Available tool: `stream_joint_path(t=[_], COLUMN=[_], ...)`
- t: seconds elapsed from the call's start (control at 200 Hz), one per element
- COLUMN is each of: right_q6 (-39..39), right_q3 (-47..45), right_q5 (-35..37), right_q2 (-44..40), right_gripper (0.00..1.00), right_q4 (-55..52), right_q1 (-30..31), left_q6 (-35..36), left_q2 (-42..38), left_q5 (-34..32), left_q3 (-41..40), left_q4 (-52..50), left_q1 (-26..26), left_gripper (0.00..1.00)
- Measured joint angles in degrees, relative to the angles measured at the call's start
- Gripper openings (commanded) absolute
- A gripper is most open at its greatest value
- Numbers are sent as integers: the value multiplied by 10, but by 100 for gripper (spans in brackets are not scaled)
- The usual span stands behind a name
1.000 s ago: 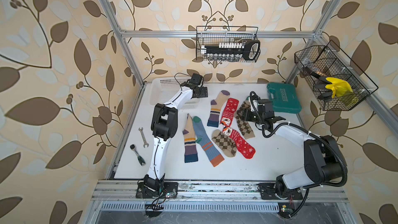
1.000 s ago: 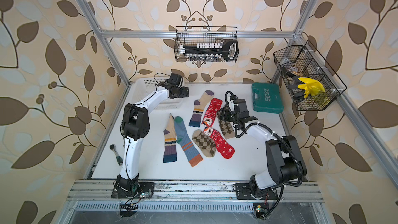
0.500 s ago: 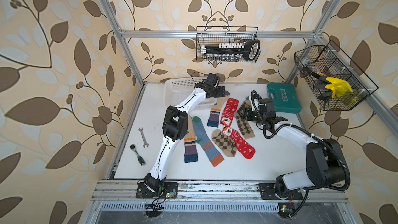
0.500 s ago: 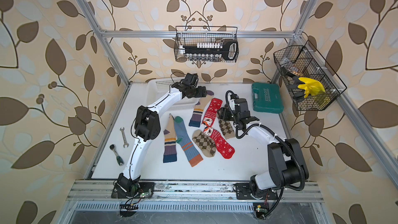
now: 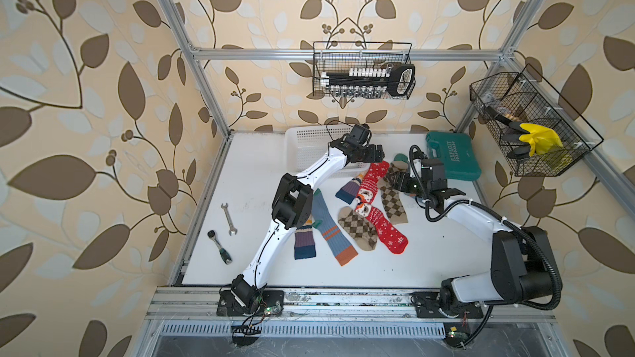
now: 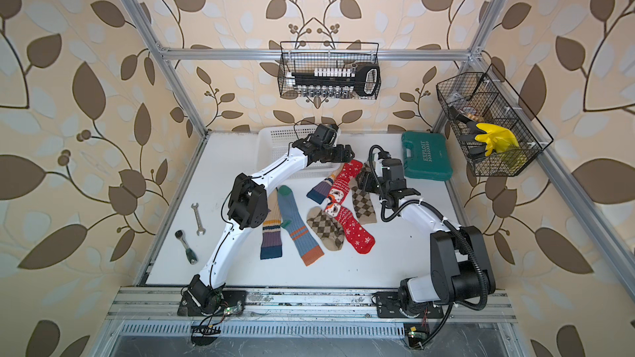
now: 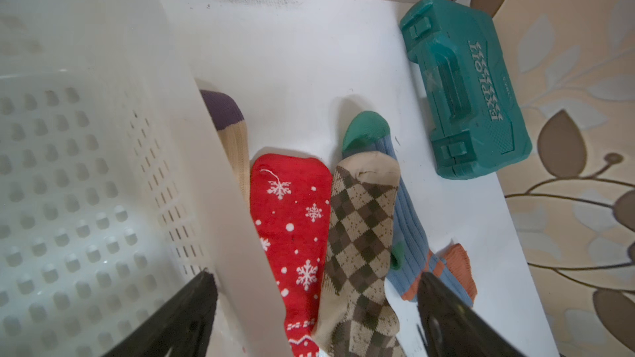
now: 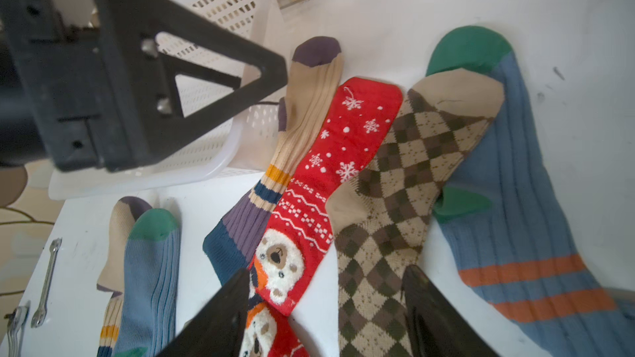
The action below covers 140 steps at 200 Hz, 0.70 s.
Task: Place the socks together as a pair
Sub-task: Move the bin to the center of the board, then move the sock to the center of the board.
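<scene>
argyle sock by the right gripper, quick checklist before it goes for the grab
1. right gripper open, empty: ok
2. left gripper open, empty: ok
3. argyle sock lying alone: not ok, it overlaps the blue-grey sock
4. only argyle between the right jaws: not ok, a red sock lies there too
5. matching argyle sock in view: ok
6. room between the two grippers: ok, but close
</scene>
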Motion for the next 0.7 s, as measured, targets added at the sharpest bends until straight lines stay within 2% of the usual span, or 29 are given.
stream_joint_path(t=[0.14, 0.295, 0.36, 0.42, 0.51, 0.7], right_q6=[4, 3, 3, 2, 0, -1], right_q3=[3, 45, 86, 131, 200, 297], right_q5=[-15, -22, -25, -26, -21, -2], right_q2=[-3, 17, 40, 67, 110, 201], right_gripper=[70, 70, 70, 69, 68, 65], right_q4=[-2, -28, -43, -57, -75, -105], right_q1=[0, 23, 32, 41, 55, 72], left_q6=[11, 17, 13, 9, 0, 2], left_q2=[-101, -323, -409, -456, -457, -315], left_q5=[-29, -91, -98, -106, -116, -158], left_q3=[-144, -390, -472, -528, -576, -574], left_q4=[-4, 31, 59, 92, 133, 127], left_q1=[-3, -3, -4, -7, -22, -70], left_gripper=[98, 97, 97, 97, 97, 97])
